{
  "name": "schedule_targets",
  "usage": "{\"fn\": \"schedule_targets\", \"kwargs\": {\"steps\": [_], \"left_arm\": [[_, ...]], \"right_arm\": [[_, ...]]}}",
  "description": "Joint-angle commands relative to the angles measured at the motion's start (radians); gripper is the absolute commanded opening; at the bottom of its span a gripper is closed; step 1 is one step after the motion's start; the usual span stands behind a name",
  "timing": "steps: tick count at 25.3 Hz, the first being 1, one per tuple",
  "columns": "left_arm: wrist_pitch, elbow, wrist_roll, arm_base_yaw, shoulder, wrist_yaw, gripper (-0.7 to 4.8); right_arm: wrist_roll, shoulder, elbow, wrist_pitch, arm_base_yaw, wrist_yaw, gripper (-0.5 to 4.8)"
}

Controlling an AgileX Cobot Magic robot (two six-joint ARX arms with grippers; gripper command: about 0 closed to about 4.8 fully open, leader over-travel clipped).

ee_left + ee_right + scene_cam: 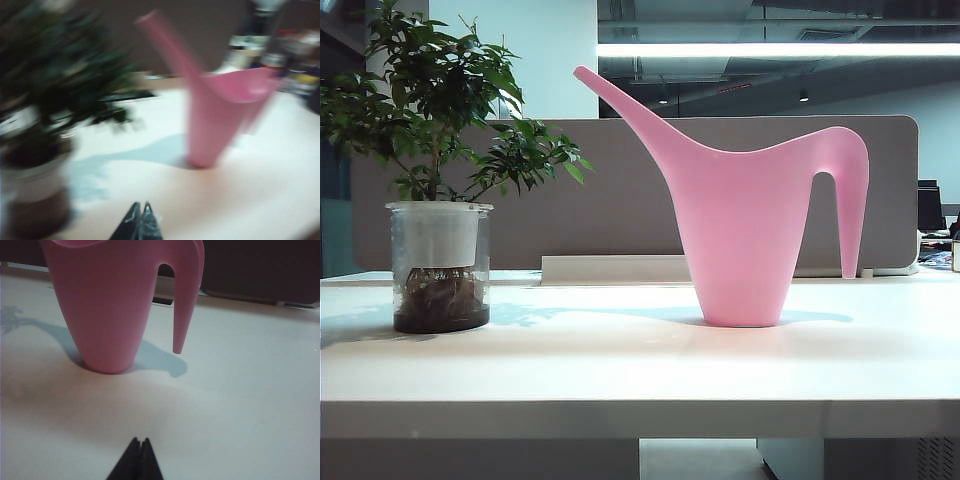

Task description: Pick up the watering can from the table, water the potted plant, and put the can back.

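The pink watering can (742, 225) stands upright on the white table (620, 370), spout slanting up to the left, arched handle on the right. The potted plant (438, 200), a bushy green tree in a clear glass jar, stands at the table's left. Neither gripper shows in the exterior view. In the blurred left wrist view my left gripper (140, 206) is shut and empty over the table, with the plant (45, 115) close by and the can (215, 115) further off. My right gripper (140, 441) is shut and empty, well short of the can (107, 305) and its handle (185, 295).
A grey partition (620, 190) runs behind the table. Bottles and clutter (280, 55) stand beyond the can in the left wrist view. The table's thick front edge (640, 420) faces the exterior camera.
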Motion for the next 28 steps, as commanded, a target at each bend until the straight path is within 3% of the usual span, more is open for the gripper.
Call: {"fn": "schedule_targets", "kwargs": {"steps": [1, 3, 8, 11, 28], "left_arm": [[-0.278, 0.216, 0.003, -0.051, 0.091, 0.106, 0.03], [-0.356, 0.292, 0.027, -0.055, 0.121, 0.098, 0.03], [-0.421, 0.327, 0.208, -0.055, 0.112, 0.085, 0.03], [-0.491, 0.327, 0.206, -0.055, 0.111, 0.003, 0.03], [-0.532, 0.327, 0.206, -0.055, 0.111, 0.009, 0.03]], "right_arm": [[0.001, -0.001, -0.007, 0.013, 0.001, 0.002, -0.05], [0.001, -0.001, -0.007, 0.013, 0.001, 0.002, -0.06], [0.001, -0.001, -0.007, 0.013, 0.001, 0.002, -0.05], [0.001, -0.001, -0.007, 0.013, 0.001, 0.002, -0.05], [0.001, -0.001, -0.007, 0.014, 0.002, -0.003, -0.06]]}}
